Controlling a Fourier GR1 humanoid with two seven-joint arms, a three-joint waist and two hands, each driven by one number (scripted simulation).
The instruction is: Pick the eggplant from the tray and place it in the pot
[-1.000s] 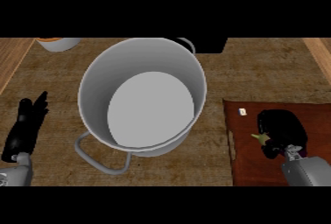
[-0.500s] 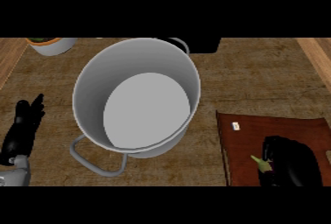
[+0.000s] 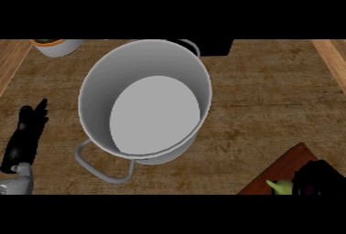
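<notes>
A large grey pot (image 3: 145,77) stands in the middle of the counter, empty, with a wire handle (image 3: 101,170) at its near left. At the lower right corner lies a reddish-brown tray (image 3: 269,177). The eggplant's green stem (image 3: 281,185) pokes out there to the left of my right hand (image 3: 319,177). That hand is curled over the dark eggplant and hides most of it, well to the right of the pot. My left hand (image 3: 27,132) rests at the left edge, open with straight fingers pointing away, apart from the pot.
A white bowl with an orange rim (image 3: 57,45) sits at the far left corner. A black object (image 3: 211,45) stands behind the pot. Lighter wooden strips border the counter at the far left and far right.
The tray, eggplant and right hand now show lower and further right in the view, partly cut off by the edge. The pot fills about as much of the picture as before. The left hand has barely shifted.
</notes>
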